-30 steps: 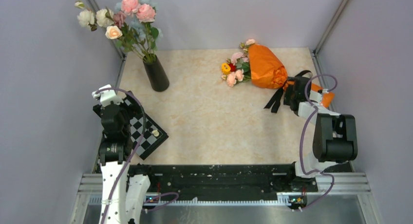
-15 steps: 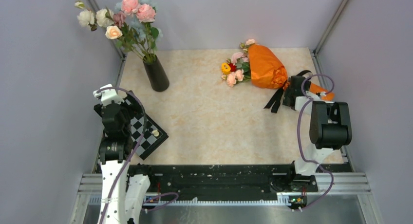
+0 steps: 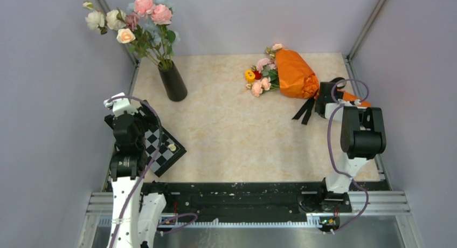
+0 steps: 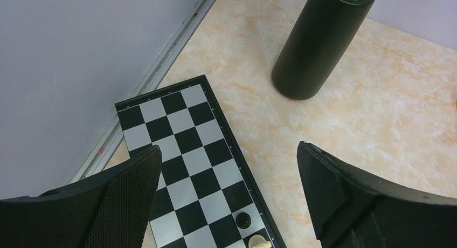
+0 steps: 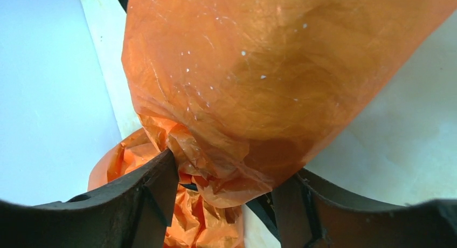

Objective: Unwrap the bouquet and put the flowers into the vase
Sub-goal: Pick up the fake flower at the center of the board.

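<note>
The bouquet (image 3: 293,73) lies on its side at the back right, a cone of shiny orange paper (image 5: 253,70). Its small pink and peach flowers (image 3: 261,75) point left. A black ribbon (image 3: 304,110) trails from the tied neck. My right gripper (image 3: 323,94) is at that neck. In the right wrist view my right gripper (image 5: 226,178) has a finger pressed against the crumpled paper on each side. The black vase (image 3: 173,82) stands at the back left. My left gripper (image 4: 229,172) hangs wide open over the chessboard, short of the vase (image 4: 318,43), with nothing in it.
A tall loose bunch of white and pink flowers (image 3: 137,21) fills the vase. A chessboard (image 3: 161,145) lies by the left wall, with a black piece (image 4: 244,220) and a white piece (image 4: 258,241) on it. Walls close in left, right and back.
My right arm has moved back toward the bouquet's neck, and its jaws have narrowed onto the orange paper. The left arm and the bouquet have stayed put.
</note>
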